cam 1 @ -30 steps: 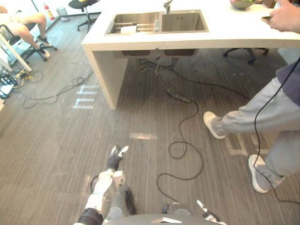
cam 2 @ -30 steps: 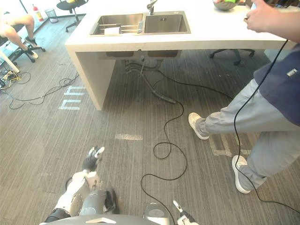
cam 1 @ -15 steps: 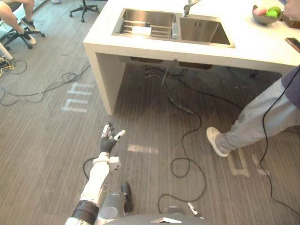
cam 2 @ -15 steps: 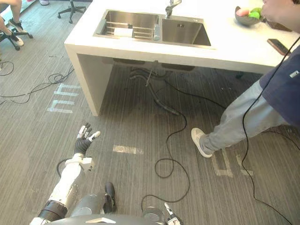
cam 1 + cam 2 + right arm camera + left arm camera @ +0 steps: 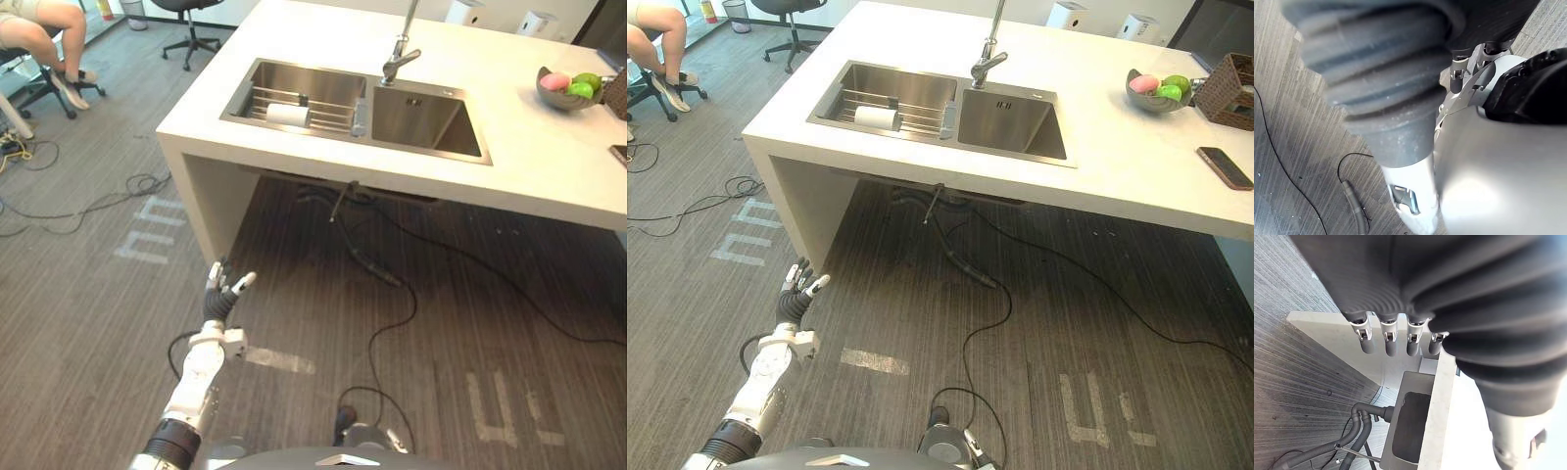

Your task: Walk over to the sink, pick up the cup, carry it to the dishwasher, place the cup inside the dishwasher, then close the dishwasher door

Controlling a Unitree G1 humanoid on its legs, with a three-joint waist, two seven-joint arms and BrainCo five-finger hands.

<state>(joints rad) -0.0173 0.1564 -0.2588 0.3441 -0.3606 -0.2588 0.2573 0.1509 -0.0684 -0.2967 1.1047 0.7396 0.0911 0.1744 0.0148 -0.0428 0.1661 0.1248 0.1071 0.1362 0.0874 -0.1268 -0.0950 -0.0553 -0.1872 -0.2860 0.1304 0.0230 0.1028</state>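
ahead, the white cup [image 5: 287, 114] is seen lying on its side on the wire rack [image 5: 328, 117] in the left basin of the sink [image 5: 431, 122], well apart from both hands. the left hand [image 5: 223, 294] is held open and empty above the floor [image 5: 98, 323]. the right hand [image 5: 1400, 186] is open.

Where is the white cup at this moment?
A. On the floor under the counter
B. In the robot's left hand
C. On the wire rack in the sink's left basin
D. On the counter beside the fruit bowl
C: the white cup lies on its side on the wire rack in the left basin of the sink, and the left hand is open, holding nothing.
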